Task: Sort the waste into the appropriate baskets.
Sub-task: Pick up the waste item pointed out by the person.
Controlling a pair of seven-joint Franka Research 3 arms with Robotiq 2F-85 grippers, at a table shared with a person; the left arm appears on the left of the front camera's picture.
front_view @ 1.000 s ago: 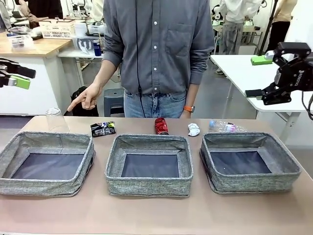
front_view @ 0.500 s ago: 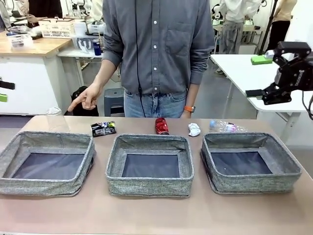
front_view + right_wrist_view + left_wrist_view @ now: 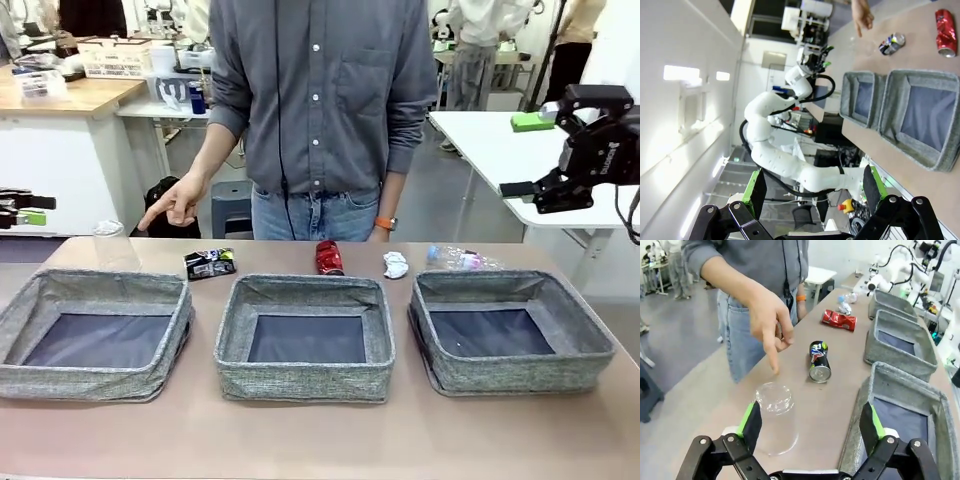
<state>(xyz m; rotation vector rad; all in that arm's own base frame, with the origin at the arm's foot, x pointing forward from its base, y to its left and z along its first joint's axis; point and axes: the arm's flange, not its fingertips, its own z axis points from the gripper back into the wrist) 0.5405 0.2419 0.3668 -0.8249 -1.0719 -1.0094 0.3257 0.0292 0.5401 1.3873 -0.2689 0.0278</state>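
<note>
Took the middle basket (image 3: 305, 290) as the marker. Counted a left basket (image 3: 100, 285) and a right basket (image 3: 490, 283) flanking it on the table (image 3: 300, 440). Judged the sorting not yet begun.

Found the waste strung out behind the middle basket's far rim. Placed the crushed red can (image 3: 329, 257) just behind the rim's middle and the crushed black printed can (image 3: 210, 263) just off its far left corner. Put the crumpled white paper ball (image 3: 397, 264) just off its far right corner and the clear plastic bottle (image 3: 460, 259) farther right again. Spotted the clear plastic cup (image 3: 108, 245) farthest left, well apart from that basket, apparently standing mouth-down.

Caught the left gripper (image 3: 810, 421) empty, fingers (image 3: 751, 425) spread wide, with the cup just ahead and nearer one finger than the other. Saw the person's hand (image 3: 767, 322) pointing a finger down at the cup, close above it, not touching.

Had the right gripper (image 3: 812, 192) spread wide too, holding nothing, raised well off to the right of the middle basket.

Reckoned the cup featherlight, thin-walled and slick, quick to tip at a nudge and quick to buckle under a hard squeeze. Fancied a gentle hold across the wall around mid-height, one finger each side. Thought the taper near the top likely to squirt it out. Called for centring first.
</note>
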